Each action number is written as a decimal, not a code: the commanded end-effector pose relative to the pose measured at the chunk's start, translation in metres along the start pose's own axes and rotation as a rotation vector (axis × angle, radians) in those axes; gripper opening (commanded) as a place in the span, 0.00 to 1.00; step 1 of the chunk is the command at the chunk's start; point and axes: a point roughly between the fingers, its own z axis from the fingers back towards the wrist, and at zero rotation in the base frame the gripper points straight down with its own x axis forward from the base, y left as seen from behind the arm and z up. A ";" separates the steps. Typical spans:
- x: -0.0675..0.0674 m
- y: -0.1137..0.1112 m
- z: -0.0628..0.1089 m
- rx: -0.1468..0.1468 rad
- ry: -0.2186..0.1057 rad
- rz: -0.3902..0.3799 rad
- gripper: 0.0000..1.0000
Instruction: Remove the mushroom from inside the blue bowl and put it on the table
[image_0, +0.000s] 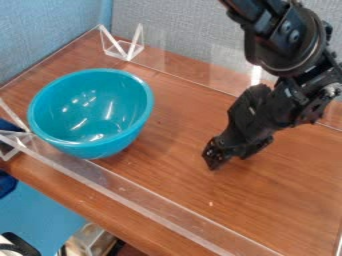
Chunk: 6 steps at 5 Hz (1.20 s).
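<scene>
The blue bowl sits upright at the left of the table. Its inside shows only glossy highlights. No mushroom shows in this view, either in the bowl or on the wood. My black gripper hangs from the arm at the right, well apart from the bowl. It points steeply down with its fingertips just above or on the tabletop. The jaws look spread, and I see nothing between them.
Low clear acrylic walls run along the table's front and left edges. A clear triangular bracket stands at the back corner. Bare wood lies between the bowl and the gripper.
</scene>
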 end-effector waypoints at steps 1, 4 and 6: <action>-0.010 -0.002 0.014 -0.049 -0.001 -0.038 1.00; -0.030 -0.007 0.016 -0.066 -0.011 -0.156 1.00; -0.024 -0.012 0.029 -0.028 0.004 -0.117 1.00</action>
